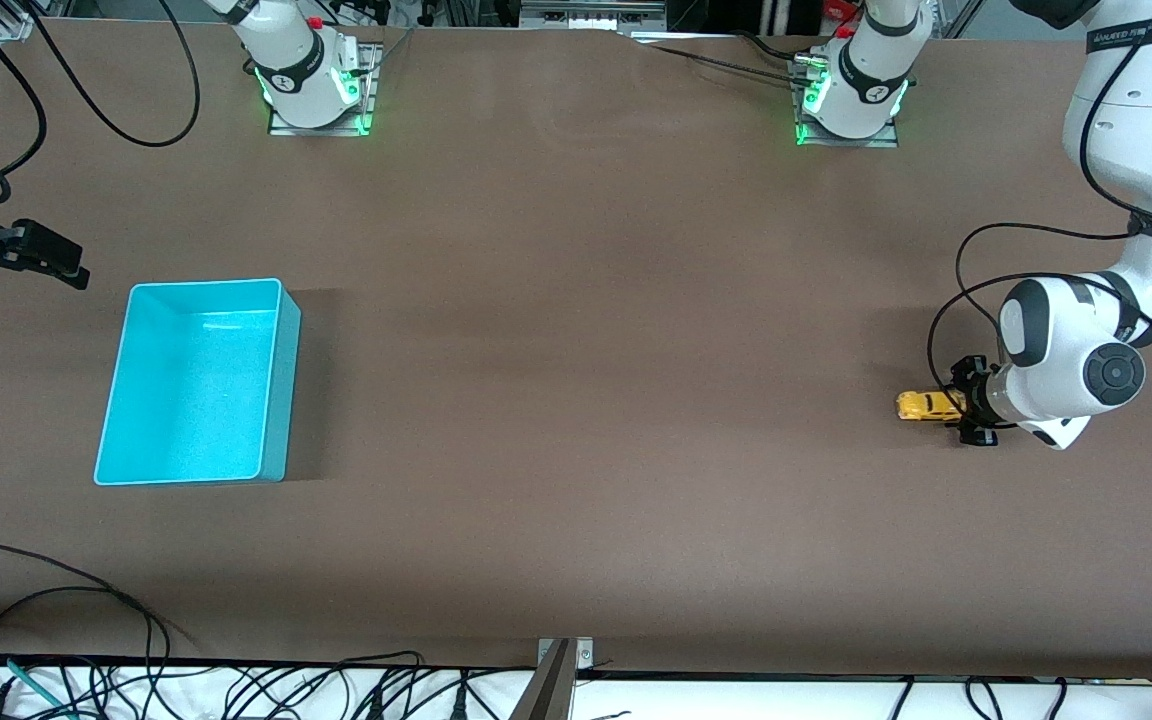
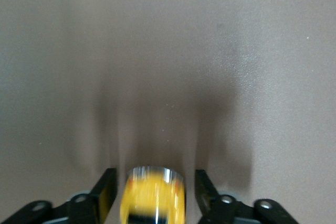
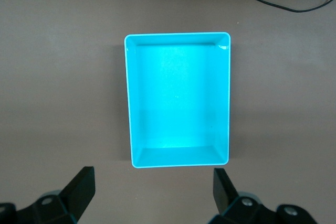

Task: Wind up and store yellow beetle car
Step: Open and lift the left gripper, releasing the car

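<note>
The left gripper is sitting low at the table, its fingers parted and standing clear of the car on both sides, so nothing is being grasped. The car is lying between them on the table at the left arm's end, its long axis pointing straight out from the fingers toward the bin, well apart at the other end. The right gripper is waiting over the table beside the bin, fingers spread wide and holding nothing
</note>
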### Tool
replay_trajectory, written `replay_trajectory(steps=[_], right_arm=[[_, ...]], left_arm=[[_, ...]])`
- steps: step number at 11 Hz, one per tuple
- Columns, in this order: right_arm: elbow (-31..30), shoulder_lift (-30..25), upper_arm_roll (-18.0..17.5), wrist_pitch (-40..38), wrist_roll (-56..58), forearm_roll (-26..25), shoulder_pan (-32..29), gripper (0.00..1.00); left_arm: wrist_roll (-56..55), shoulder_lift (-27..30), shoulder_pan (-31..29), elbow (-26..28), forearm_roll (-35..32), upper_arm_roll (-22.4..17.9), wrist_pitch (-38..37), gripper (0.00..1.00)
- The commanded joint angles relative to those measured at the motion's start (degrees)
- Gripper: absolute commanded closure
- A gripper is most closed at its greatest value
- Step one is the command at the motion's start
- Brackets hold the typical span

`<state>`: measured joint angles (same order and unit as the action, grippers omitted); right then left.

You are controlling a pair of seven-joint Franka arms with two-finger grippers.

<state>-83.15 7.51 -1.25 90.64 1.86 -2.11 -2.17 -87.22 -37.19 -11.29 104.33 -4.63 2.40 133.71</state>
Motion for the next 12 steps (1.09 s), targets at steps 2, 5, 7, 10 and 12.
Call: replay_trajectory(steps=[2, 5, 7, 10, 12], right_arm=[[0.7, -0.2, -0.3, -0.9, -0.7, -0.3, -0.2, 0.0], [0.7, -0.1, -0.3, -0.9, -0.7, -0.3, -0.2, 0.0], [0.7, -0.2, -0.3, -0.9, -0.7, -0.3, -0.2, 0.0], [0.7, -0.2, -0.3, -0.9, -0.7, -0.3, -0.2, 0.0], [0.7, -0.2, -0.3, -0.9, -0.7, -0.3, -0.2, 0.0]], left_arm=[[0.0, -0.1, -0.3, -1.8, -1.5, 0.2, -0.2, 0.04], [0.2, 2.6, -0.1, -1.8, -1.4, 0.5, -0.6, 0.04], [1.2, 5.7, -0.1, -1.8, -1.4, 0.7, -2.7, 0.04], [5.7, 9.8, -0.1, -3.2, -0.8, 1.4, -7.4, 0.08], [9.1, 10.3, -0.1, -6.6, -0.6, 1.5, -12.5, 0.07]])
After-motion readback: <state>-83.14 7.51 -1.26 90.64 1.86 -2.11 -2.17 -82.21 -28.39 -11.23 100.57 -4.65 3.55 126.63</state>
